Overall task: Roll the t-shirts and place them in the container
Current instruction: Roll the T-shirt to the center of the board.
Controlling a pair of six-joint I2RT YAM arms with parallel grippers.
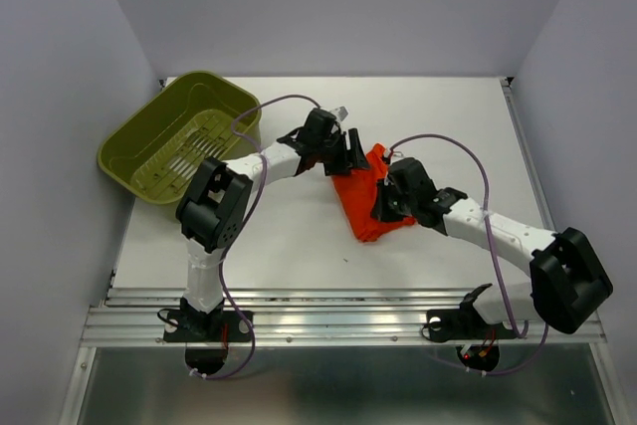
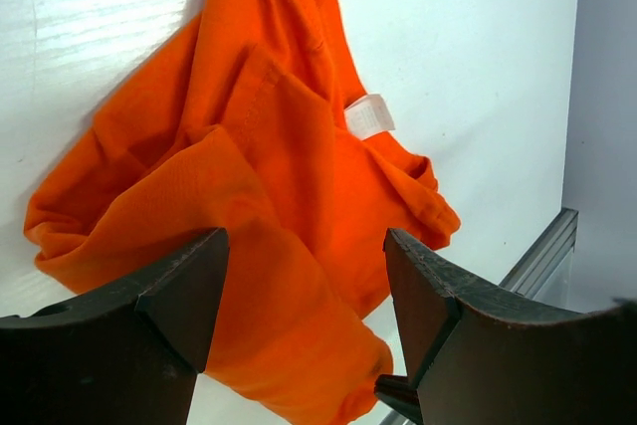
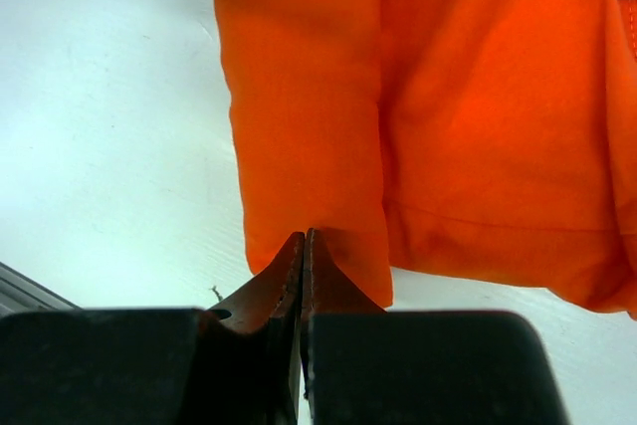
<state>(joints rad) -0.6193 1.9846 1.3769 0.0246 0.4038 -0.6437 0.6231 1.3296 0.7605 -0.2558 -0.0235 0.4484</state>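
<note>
At the near-right edge of the orange-red t-shirt (image 3: 448, 97), the right end effector (image 3: 304, 238) was clenched, its two fingers pressed together with no gap. The tips met the edge of a folded layer, but I could not tell if any cloth was caught between them. Over the far-left part of the t-shirt, the left end effector (image 2: 304, 246) was released. Its jaws stood wide apart and held nothing, and wrinkled cloth was seen between them. A small white label (image 2: 369, 115) showed on the t-shirt. The t-shirt itself lay crumpled and partly folded on the white bench (image 1: 299, 246), between the two end effectors. Far to the left of the t-shirt, well apart from it, an olive-green slotted basket (image 1: 179, 141) sat at the far-left corner of the bench.
</note>
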